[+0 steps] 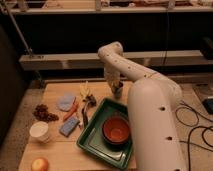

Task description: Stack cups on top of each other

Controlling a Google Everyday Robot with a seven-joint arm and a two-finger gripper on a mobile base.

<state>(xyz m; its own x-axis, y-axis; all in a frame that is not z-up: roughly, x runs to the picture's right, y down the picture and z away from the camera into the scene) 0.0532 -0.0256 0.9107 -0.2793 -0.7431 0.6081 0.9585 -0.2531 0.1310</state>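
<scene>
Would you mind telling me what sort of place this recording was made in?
Probably a robotics lab staged as a kitchen table: a wooden table with a green tray, grapes and loose cables on the floor. The gripper hangs over the small tumbler near the table's far edge.

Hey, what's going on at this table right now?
The robot's arm reaches across the wooden table, with its gripper right above the small blue-grey tumbler near the far edge, just behind the green tray. The white cup stands apart at the near left, so the cups are not stacked yet. The orange-red bowl sits in the tray.
</scene>
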